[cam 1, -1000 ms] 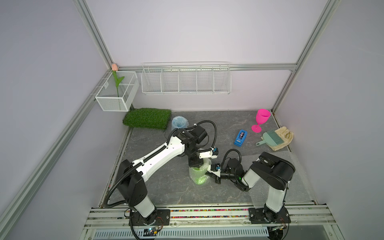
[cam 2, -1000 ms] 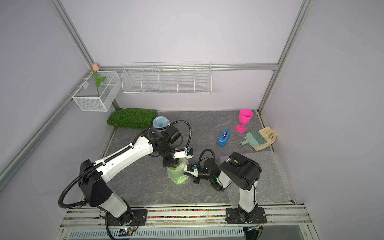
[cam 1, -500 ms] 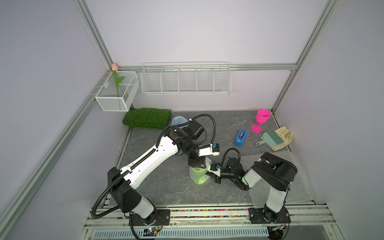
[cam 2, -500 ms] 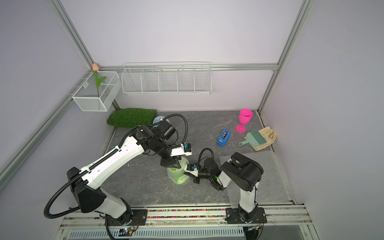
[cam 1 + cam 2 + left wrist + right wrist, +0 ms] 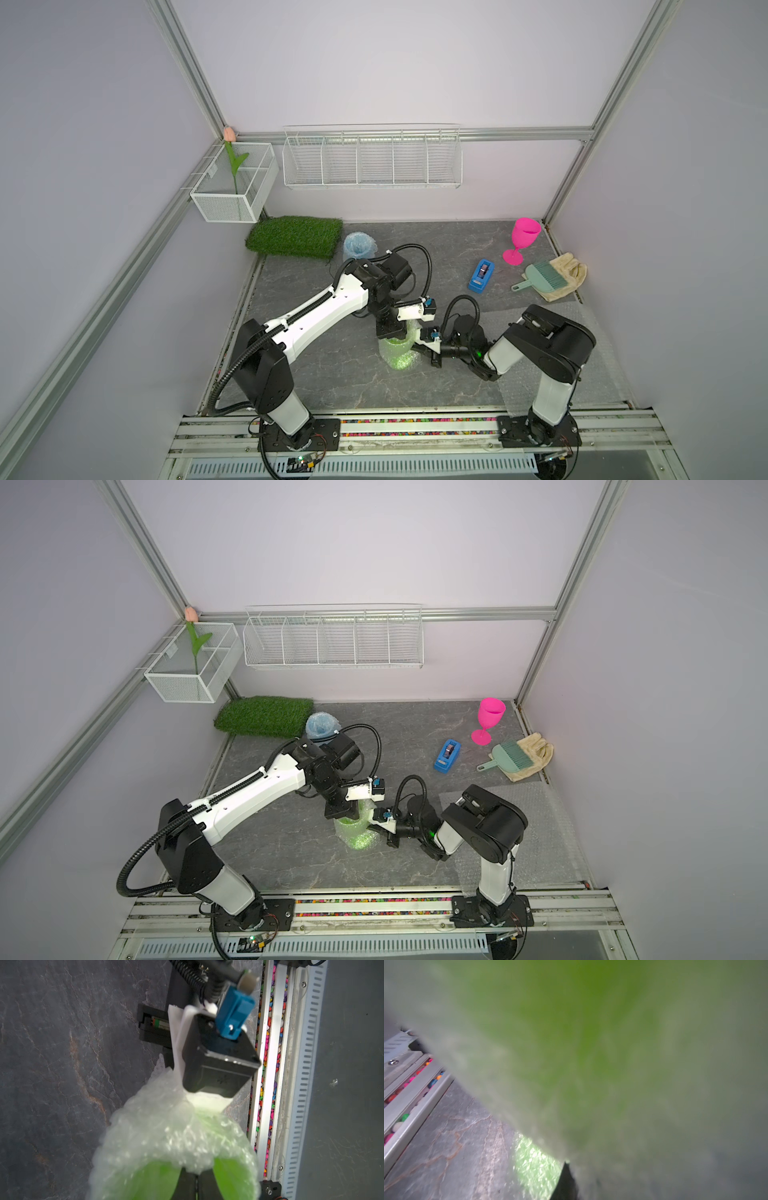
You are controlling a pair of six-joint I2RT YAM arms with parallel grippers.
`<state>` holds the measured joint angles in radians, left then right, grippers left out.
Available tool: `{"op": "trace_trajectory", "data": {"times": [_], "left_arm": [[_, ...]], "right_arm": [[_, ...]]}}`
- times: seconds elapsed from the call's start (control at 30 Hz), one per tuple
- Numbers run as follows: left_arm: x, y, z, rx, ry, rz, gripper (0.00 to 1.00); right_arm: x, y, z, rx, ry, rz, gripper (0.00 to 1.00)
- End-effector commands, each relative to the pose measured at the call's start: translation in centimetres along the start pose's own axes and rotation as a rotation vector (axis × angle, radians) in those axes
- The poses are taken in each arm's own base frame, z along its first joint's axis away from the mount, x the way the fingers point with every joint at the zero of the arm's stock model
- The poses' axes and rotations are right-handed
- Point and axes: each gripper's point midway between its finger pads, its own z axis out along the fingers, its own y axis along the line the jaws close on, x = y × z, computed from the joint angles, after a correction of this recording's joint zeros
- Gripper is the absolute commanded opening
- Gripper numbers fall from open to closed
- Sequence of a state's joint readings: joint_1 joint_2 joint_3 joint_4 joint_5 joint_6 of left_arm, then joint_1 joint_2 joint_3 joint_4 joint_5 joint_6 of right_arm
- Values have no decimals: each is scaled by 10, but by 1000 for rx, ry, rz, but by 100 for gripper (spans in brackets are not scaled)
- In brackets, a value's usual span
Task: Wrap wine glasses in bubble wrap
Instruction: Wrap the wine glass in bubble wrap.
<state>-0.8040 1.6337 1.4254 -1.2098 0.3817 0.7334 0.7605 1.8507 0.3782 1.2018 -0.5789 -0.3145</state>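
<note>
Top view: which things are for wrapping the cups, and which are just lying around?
For the job: lime green plastic goblet, wrapped; sky blue plastic goblet, wrapped; hot pink plastic goblet, bare; flat clear bubble wrap sheet.
Lying about: small blue tape dispenser; teal hand brush; beige cloth glove; green fake-grass mat.

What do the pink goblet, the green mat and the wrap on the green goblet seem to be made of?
The pink goblet: probably plastic; opaque, soft sheen. The green mat: looks like artificial turf; short upright fibres, matte. The bubble wrap: thin clear plastic film; shiny small bubbles, green goblet shows through.
</note>
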Motion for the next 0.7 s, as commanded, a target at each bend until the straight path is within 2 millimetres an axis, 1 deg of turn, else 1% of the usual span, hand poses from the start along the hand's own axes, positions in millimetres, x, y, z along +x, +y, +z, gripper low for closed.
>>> {"op": "trace_trajectory", "data": {"times": [0.0, 0.07, 0.17, 0.2, 0.27, 0.3, 0.4, 0.6, 0.67], "left_arm": [[24, 4, 29, 40, 90, -56, 0], [30, 4, 42, 67, 109, -77, 0], [32, 1, 53, 102, 105, -97, 0], [31, 0, 54, 110, 99, -99, 0], [27, 1, 52, 99, 79, -101, 8], [25, 2, 48, 86, 71, -100, 10], [15, 11, 28, 4, 54, -112, 21], [-20, 18, -37, -163, -97, -134, 37], [-27, 24, -55, -245, -156, -173, 39]], "right_arm": [[14, 2, -1, -10, 53, 35, 7], [15, 2, -1, -11, 54, 37, 7], [15, 2, -1, -10, 55, 35, 7], [15, 1, -1, -9, 56, 35, 7], [15, 1, -1, -8, 59, 35, 7], [15, 1, -1, -7, 60, 34, 7], [16, 1, -1, -5, 64, 33, 7], [17, 0, -1, -5, 67, 36, 7], [17, 0, -1, -4, 69, 35, 7]]}}
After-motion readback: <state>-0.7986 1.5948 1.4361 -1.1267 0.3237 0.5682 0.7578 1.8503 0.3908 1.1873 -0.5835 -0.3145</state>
